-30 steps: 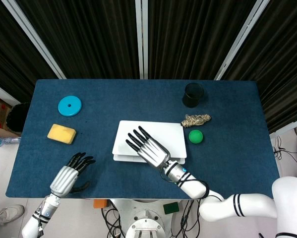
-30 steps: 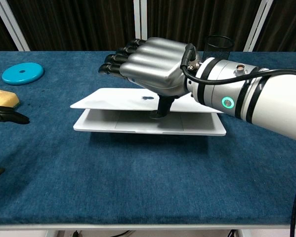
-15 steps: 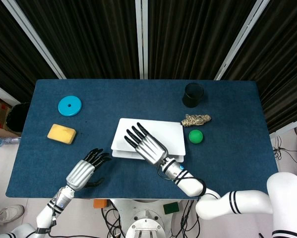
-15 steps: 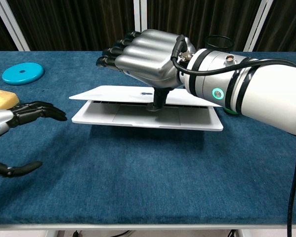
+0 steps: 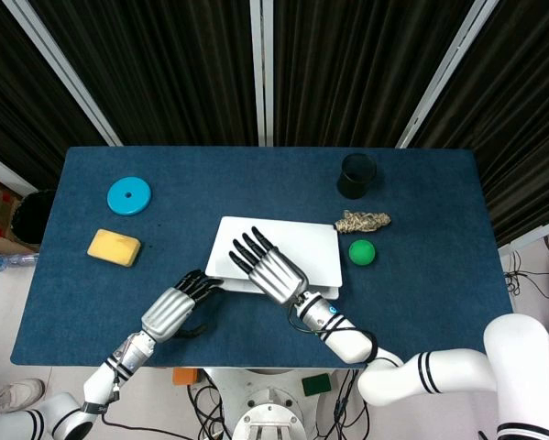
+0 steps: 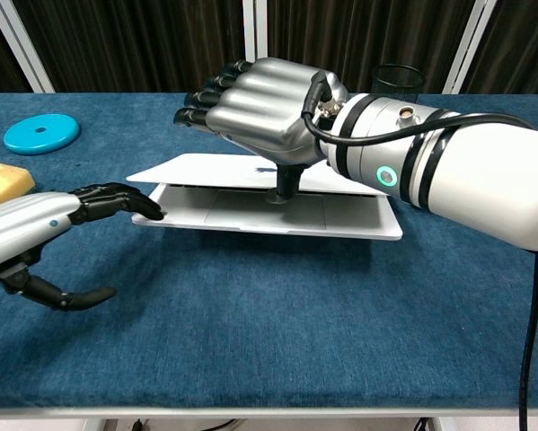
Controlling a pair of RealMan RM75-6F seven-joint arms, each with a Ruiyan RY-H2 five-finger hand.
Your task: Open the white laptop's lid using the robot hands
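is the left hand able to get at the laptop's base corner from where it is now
Probably yes. The left hand has its fingertips at the near-left corner of the white laptop, with bare table around it. The right hand props the lid further right, so it does not block that corner.

Left robot hand (image 6: 35, 235): fingers extended forward, thumb spread low, holding nothing | Right robot hand (image 6: 260, 112): raised palm-down, fingers stretched ahead, thumb pointing straight down | Forearms angled inward
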